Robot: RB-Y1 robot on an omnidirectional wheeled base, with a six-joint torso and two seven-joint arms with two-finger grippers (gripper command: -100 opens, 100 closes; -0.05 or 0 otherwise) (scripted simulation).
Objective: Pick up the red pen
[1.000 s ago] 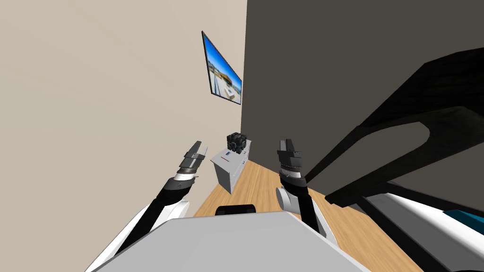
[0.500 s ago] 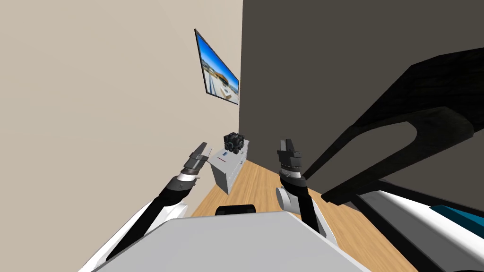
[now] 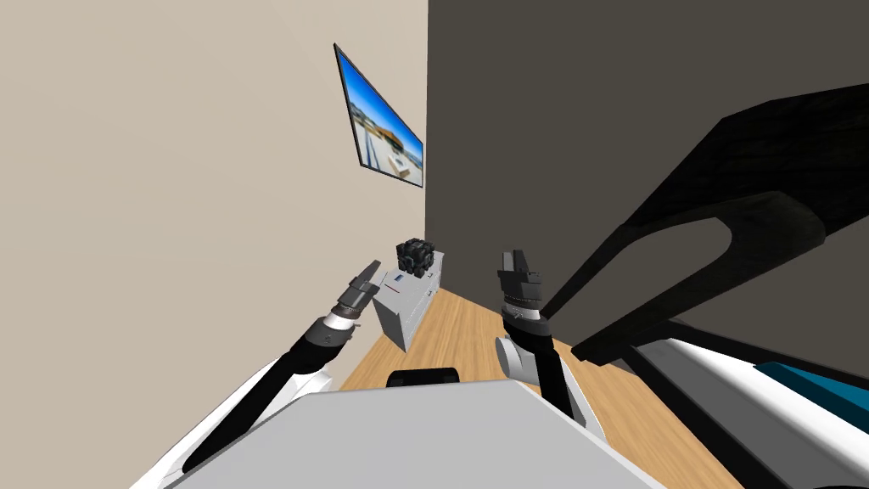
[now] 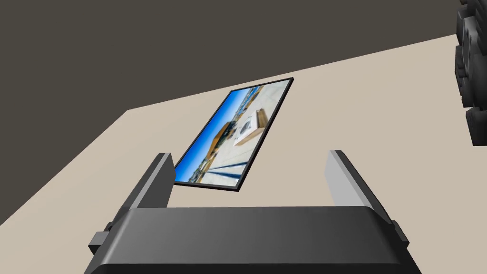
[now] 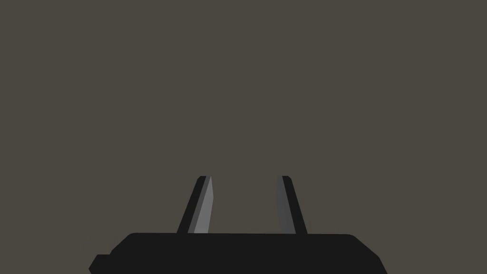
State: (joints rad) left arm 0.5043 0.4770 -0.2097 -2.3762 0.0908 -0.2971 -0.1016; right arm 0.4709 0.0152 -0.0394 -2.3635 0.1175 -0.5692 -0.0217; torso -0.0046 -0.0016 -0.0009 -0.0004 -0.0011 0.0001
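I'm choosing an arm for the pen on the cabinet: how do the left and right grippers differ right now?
Reach: the left gripper stretches forward toward the grey cabinet; the right gripper stands upright, back over the wooden floor.
Finger gap: the left's is wide, the right's clearly narrower.
Facing: the left looks at the framed picture on the beige wall, the right at a plain dark wall.
Both hold nothing.

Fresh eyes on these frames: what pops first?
The bright blue-sky framed picture on the beige wall pops first, then the huge black curved shape sweeping across the right. In the corner stands a small grey cabinet carrying a dark blocky cube and a thin red pen, with the open left claw raised beside it.
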